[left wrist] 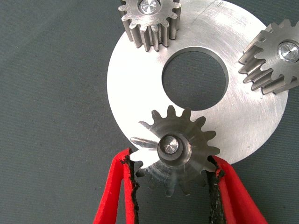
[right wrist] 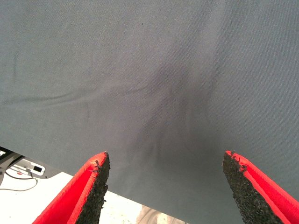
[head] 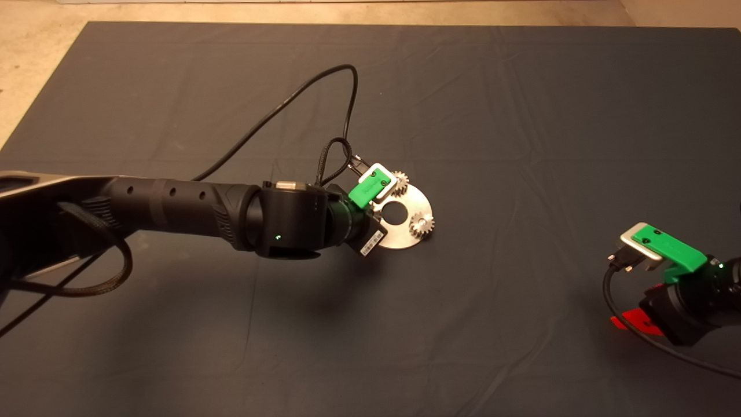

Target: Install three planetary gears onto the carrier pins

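Left hand [left wrist: 172,179] grips the third planetary gear [left wrist: 175,149] on its carrier pin [left wrist: 171,145]. Two gears already sit on the disc [left wrist: 243,116]. Right hand [right wrist: 166,186] idles open, lower right.

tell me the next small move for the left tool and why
Probably lower the left tool a little, then open it. The third gear it grips already has a pin showing through its bore but is not yet seated on the disc like the other two gears. The right tool waits open at the mat's lower right.
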